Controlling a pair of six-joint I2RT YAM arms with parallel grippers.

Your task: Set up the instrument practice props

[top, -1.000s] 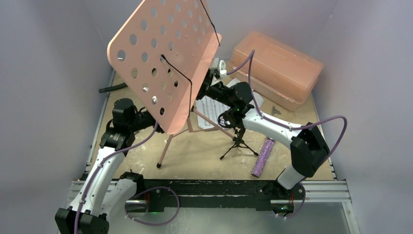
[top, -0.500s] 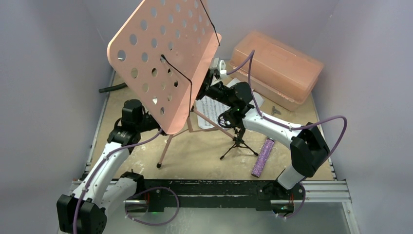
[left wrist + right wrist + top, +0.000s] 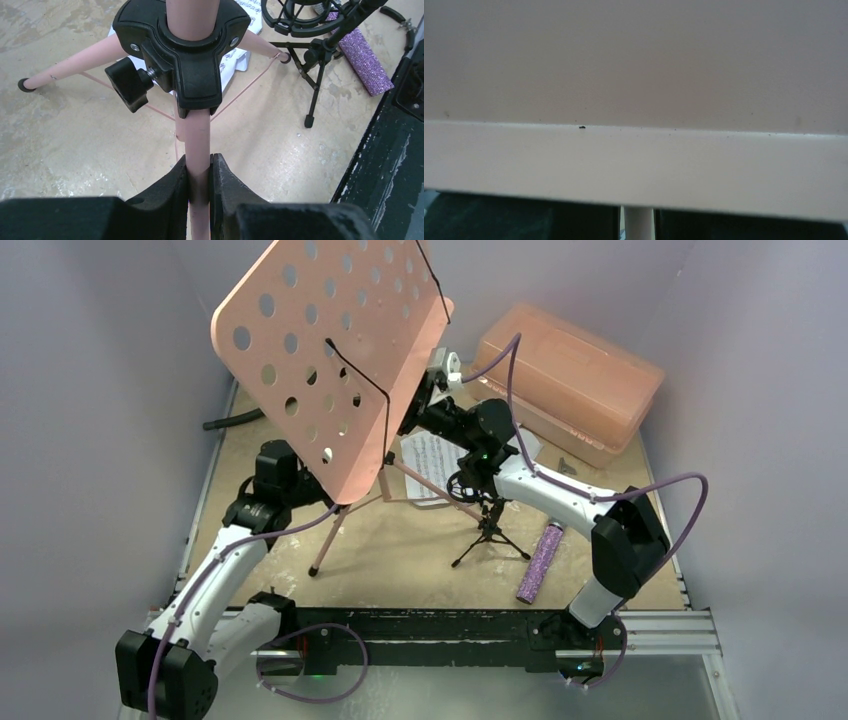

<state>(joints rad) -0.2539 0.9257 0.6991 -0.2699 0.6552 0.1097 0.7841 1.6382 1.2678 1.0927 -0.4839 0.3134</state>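
Observation:
The pink perforated music stand [image 3: 330, 360] stands on tripod legs, its desk tilted over the table's left half. My left gripper [image 3: 198, 167] is shut on the stand's pink pole [image 3: 197, 135] just below the black tripod hub [image 3: 182, 45]; the desk hides it from above. My right gripper [image 3: 638, 224] holds the upper pole under the desk's ledge [image 3: 634, 165]. White sheet-music pages [image 3: 430, 455] lie on the table behind the stand. The small black mic stand [image 3: 487, 525] is upright, its ring empty. The purple glitter microphone [image 3: 541, 562] lies at the front right.
A salmon plastic box [image 3: 570, 380] sits at the back right, with a small tool [image 3: 567, 468] in front of it. A black hose [image 3: 225, 420] lies at the back left. Grey walls close in three sides. The black rail [image 3: 440, 625] runs along the near edge.
The music stand has shifted and tilted to the left, its front foot moving left and back. My left gripper has come in to the pole, and my right arm has moved left with the stand.

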